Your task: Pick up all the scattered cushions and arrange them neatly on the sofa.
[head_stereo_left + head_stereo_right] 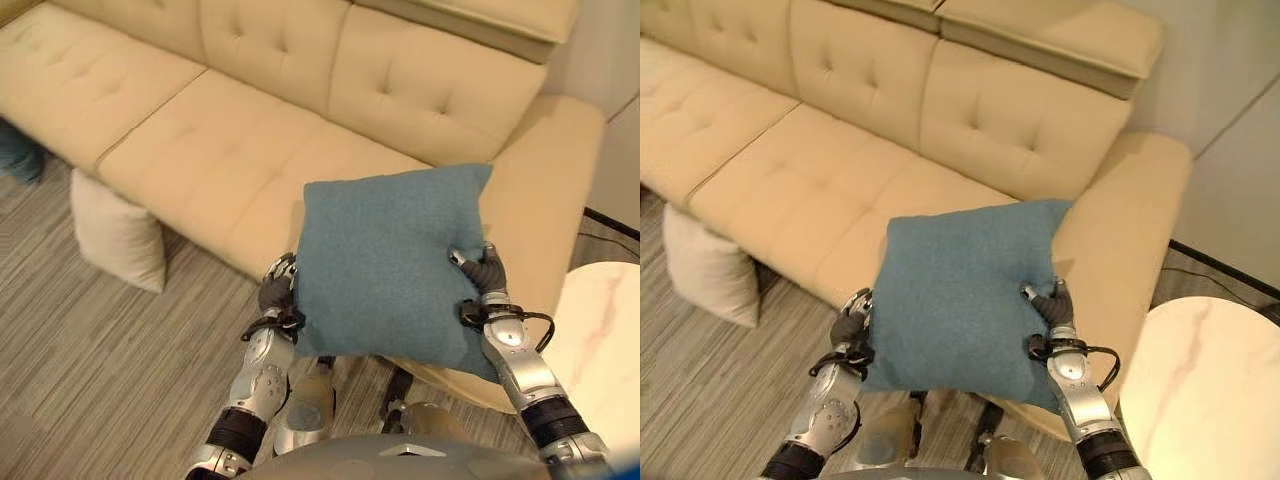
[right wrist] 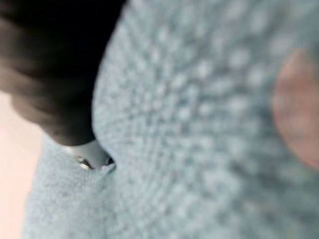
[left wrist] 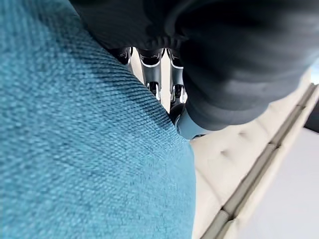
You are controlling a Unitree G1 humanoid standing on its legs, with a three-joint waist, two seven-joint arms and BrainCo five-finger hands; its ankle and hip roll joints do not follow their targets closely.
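Cream sofa (image 1: 240,150) with tufted cushions stands on the striped grey floor (image 1: 60,350) in front of me. I hold the blue cushion (image 1: 385,265) between both hands, above the front edge of the seat near the armrest. My left hand (image 1: 275,298) grips its left edge and my right hand (image 1: 482,275) pinches its right edge. One white cushion (image 1: 118,235) leans on the floor against the sofa front. Beside my right arm I see a round marble table (image 1: 600,350).

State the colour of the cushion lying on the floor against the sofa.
The floor cushion is cream-white, clearest in the left eye view.
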